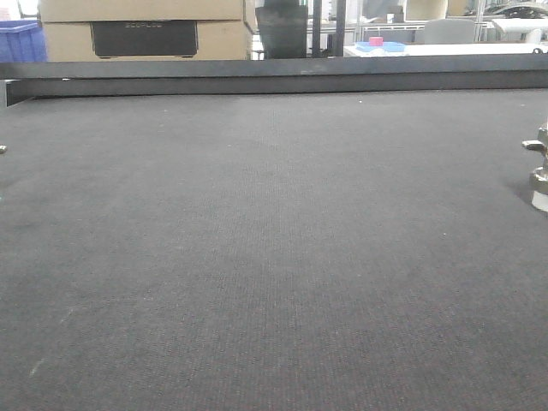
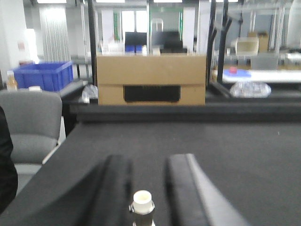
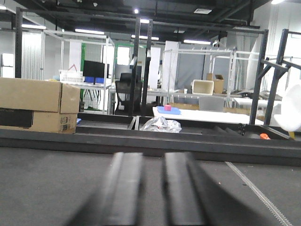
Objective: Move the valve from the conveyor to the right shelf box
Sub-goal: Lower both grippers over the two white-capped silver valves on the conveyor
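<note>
The dark grey conveyor (image 1: pixel 257 257) fills the front view, with its black rail (image 1: pixel 274 77) across the back. In the left wrist view a valve (image 2: pixel 142 206) with a whitish end on top stands low between the fingers of my left gripper (image 2: pixel 149 162). The jaws are open: the valve is close to the left finger (image 2: pixel 117 188) and belt shows between it and the right one. Another silver valve (image 1: pixel 539 171), with a side stub and whitish base, stands at the belt's right edge. My right gripper (image 3: pixel 153 157) hovers open over bare belt. The right shelf box is out of view.
Beyond the rail sit a cardboard box (image 2: pixel 150 79), a blue bin (image 2: pixel 44 75) and a clear plastic bag (image 3: pixel 161 125). A grey chair (image 2: pixel 28 122) stands off the belt's left side. A white seam line (image 3: pixel 256 190) runs along the belt on the right.
</note>
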Controlling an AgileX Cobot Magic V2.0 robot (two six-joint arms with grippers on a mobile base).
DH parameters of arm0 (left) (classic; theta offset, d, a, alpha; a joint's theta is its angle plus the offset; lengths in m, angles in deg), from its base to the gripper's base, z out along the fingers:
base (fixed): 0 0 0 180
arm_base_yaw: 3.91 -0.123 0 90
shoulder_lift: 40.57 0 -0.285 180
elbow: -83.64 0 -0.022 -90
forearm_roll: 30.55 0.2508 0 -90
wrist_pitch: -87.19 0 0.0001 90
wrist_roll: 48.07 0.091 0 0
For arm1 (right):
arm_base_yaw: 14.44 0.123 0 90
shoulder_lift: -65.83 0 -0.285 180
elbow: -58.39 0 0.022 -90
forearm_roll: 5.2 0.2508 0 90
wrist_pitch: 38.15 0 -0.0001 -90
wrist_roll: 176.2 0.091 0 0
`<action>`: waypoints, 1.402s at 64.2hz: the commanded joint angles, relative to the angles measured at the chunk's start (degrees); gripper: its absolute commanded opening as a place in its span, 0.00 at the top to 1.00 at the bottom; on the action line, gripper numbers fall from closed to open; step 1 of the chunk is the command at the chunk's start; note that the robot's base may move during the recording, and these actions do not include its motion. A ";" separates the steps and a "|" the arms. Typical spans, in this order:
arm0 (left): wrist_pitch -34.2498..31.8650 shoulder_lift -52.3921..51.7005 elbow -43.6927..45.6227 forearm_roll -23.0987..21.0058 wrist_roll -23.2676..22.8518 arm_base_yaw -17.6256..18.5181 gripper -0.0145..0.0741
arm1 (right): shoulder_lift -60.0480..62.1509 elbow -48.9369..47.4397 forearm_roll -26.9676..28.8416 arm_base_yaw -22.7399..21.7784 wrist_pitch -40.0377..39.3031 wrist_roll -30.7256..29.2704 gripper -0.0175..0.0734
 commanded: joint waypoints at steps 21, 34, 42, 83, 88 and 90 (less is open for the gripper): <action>4.47 12.12 8.18 -0.33 -0.40 2.93 0.16 | -16.85 -4.97 -0.83 -0.35 0.10 -0.08 0.21; 10.36 16.70 13.02 -0.33 -0.64 5.53 0.16 | -31.82 -19.13 -0.93 -0.35 14.53 -0.08 0.25; 11.84 18.97 15.20 -0.33 -2.37 6.86 0.16 | -43.06 -30.49 -0.93 -0.35 26.93 -0.08 0.26; 15.54 19.94 16.04 -0.33 -2.37 7.44 0.16 | -78.87 -49.51 -1.37 -0.35 45.78 -0.86 0.19; 15.79 19.94 16.04 -0.33 -2.37 7.44 0.16 | -82.08 -49.51 -1.66 -0.35 45.53 -0.95 0.19; 15.79 19.94 16.04 -0.33 -2.37 7.44 0.16 | -83.16 -49.51 -1.82 -0.35 45.10 -0.95 0.19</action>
